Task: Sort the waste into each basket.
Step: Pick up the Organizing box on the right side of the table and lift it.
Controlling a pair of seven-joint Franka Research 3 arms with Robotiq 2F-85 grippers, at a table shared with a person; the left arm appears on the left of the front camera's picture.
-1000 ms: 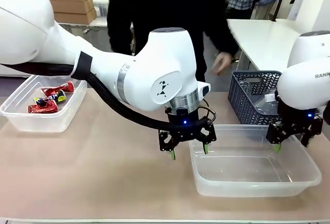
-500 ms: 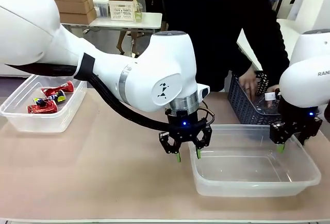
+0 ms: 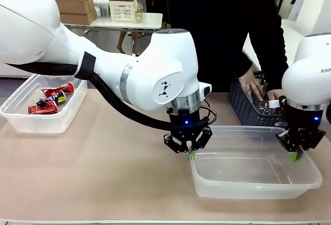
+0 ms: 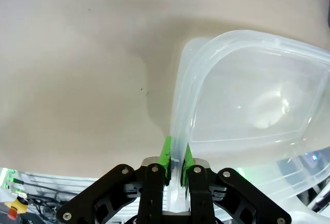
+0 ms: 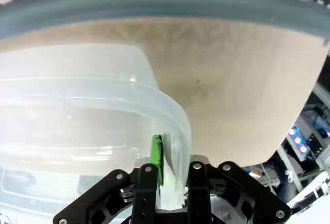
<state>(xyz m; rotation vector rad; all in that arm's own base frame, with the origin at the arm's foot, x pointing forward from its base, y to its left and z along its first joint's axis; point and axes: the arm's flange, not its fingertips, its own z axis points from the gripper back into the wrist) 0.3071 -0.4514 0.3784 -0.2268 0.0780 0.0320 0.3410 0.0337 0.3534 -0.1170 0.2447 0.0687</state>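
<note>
The left gripper (image 3: 190,151) had its fingers pinched on the 9 o'clock rim of the empty clear tub (image 3: 248,188), which sat at about 4 o'clock on the tabletop (image 3: 103,168). The left wrist view showed the thin wall squeezed between them. The right gripper (image 3: 295,156) pinched the same tub's 3 o'clock rim in the same way. A second clear tub (image 3: 20,117) at 9 o'clock held the red, blue and yellow packets (image 3: 49,100). At 2 o'clock a person's hand (image 3: 252,86) was inside a dark lattice basket (image 3: 242,105), just behind the held tub.

The likely trouble was the tub itself. Its walls looked thin and springy, so uneven pulling by the two arms could bow or twist it, and a rim might slip out of so narrow a pinch. If it were carried toward 12 o'clock, it could knock the lattice basket or crowd the person's hand there.
</note>
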